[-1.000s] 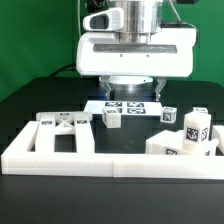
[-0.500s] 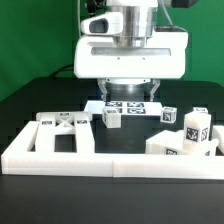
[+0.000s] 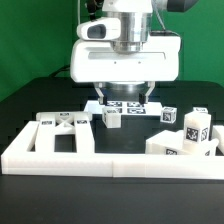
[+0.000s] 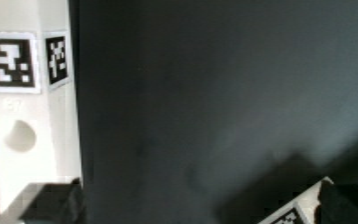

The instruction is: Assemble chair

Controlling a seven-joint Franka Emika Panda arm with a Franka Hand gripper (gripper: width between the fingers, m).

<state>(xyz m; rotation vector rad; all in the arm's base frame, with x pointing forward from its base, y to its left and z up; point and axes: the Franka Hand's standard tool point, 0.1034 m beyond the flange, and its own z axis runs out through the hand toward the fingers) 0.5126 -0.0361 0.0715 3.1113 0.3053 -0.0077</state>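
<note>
Hovering with my claw (image 3: 125, 98) spread and empty, I see most chair pieces (image 3: 66, 130) loose on the table (image 3: 30, 95); only the blocky leg looks joined, upright on the flat piece.

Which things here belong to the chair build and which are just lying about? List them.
Chair build: ladder-like frame; small block; tagged cube; blocky leg; flat piece.
Not part of it: border rail; marker board; table.
</note>
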